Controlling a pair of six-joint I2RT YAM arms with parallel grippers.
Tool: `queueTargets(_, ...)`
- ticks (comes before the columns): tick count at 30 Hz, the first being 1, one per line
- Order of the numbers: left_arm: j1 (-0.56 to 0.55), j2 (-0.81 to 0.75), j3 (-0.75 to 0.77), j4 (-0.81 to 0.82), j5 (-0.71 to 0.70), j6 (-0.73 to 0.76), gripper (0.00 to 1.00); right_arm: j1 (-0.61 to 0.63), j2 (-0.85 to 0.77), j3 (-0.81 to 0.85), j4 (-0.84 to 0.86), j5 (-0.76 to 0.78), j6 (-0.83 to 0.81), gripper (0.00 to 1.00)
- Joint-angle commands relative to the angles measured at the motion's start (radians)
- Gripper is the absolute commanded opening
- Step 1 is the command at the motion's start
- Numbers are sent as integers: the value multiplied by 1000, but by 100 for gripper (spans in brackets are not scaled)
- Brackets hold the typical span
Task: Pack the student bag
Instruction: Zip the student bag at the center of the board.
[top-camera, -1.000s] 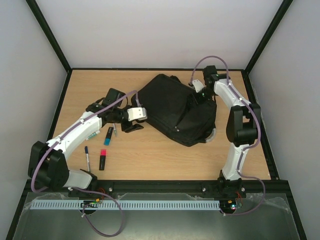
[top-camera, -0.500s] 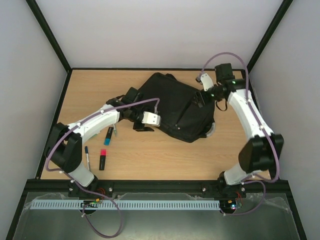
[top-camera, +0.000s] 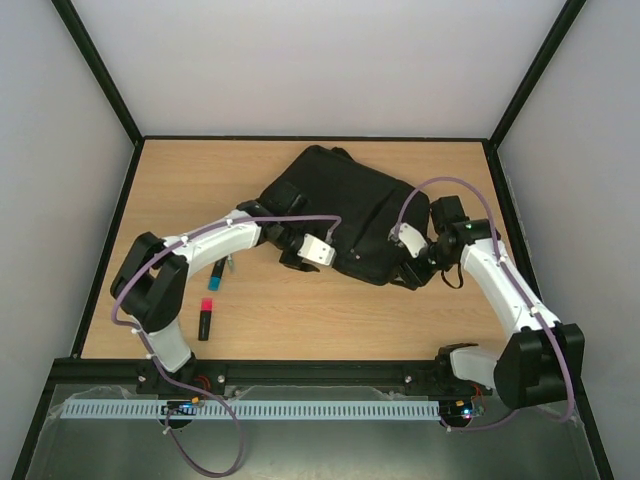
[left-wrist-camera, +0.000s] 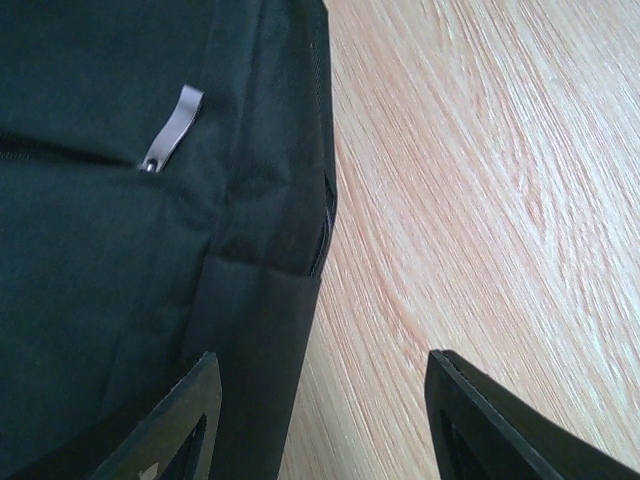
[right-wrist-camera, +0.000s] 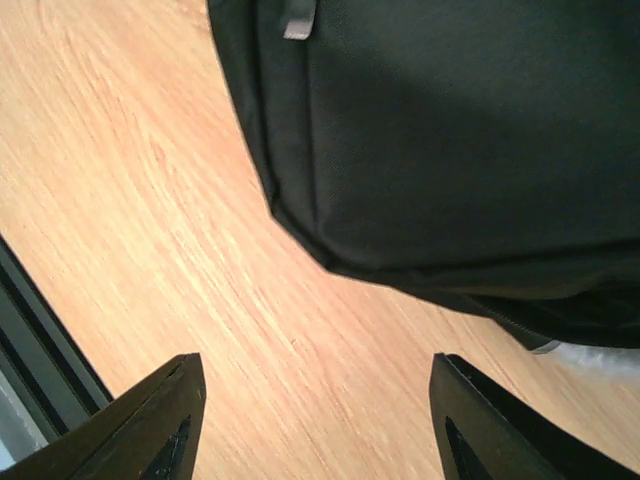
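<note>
You held the left gripper (left-wrist-camera: 322, 372) and the right gripper (right-wrist-camera: 317, 372) low by the near side of the black student bag (top-camera: 350, 212) on the middle of the wooden table (top-camera: 190, 180), both with fingers spread and holding nothing, maybe to grab its edge.

The student bag (top-camera: 345, 210) is lying flat across the far middle of the wooden table (top-camera: 300, 320). The left gripper (top-camera: 297, 262) is hovering at the bag's near left edge, and the right gripper (top-camera: 410, 274) is sitting at its near right corner. A blue-tipped marker (top-camera: 216, 273) and a red-tipped marker (top-camera: 205, 320) are lying to the left, well apart from the bag, just beside the left arm (top-camera: 215, 238)
</note>
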Motion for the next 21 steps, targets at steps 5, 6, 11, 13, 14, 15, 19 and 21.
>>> queueTargets(5, -66, 61, 8, 123, -18, 19, 58, 35, -38, -137, 26, 32, -84, 58)
queueTargets(6, -69, 67, 9, 127, -21, 23, 58, 36, -27, -147, 42, 38, -81, 58)
queueTargets(11, -87, 83, -16, 194, -39, 32, 58, 34, 38, -145, 135, 68, -12, 55)
queueTargets(13, -99, 90, -25, 229, -46, 32, 56, 35, 74, -133, 175, 78, 29, 54)
queueTargets(14, -105, 94, -29, 247, -52, 27, 55, 35, 94, -122, 194, 82, 51, 54)
queueTargets(15, -111, 98, -33, 264, -55, 25, 55, 35, 113, -112, 214, 86, 75, 54)
queueTargets(19, -135, 105, -50, 319, -74, 24, 54, 35, 174, -54, 264, 85, 141, 53)
queueTargets(21, -141, 112, -59, 351, -92, 12, 55, 35, 195, -28, 273, 81, 155, 53)
